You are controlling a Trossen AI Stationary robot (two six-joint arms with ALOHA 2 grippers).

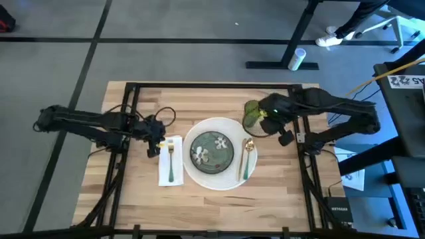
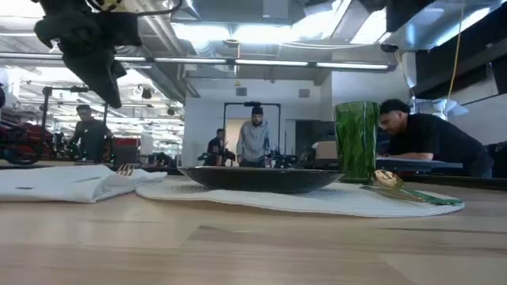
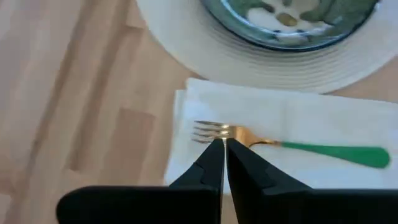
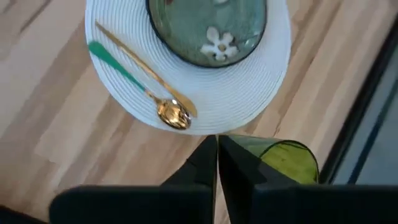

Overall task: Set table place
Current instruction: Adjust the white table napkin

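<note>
On the table lies a round white placemat with a green flowered plate in its middle. A gold spoon with a green handle lies on the mat's right part. A gold fork with a green handle lies on a white napkin to the mat's left. A green glass stands upright at the mat's far right. My left gripper is shut and hangs above the fork's tines, clear of them in the low view. My right gripper is shut, raised beside the glass.
Black rails run along the table's left, right and far sides under the arms. Bare wood shows along the near edge. Several people stand or sit in the room beyond the far edge.
</note>
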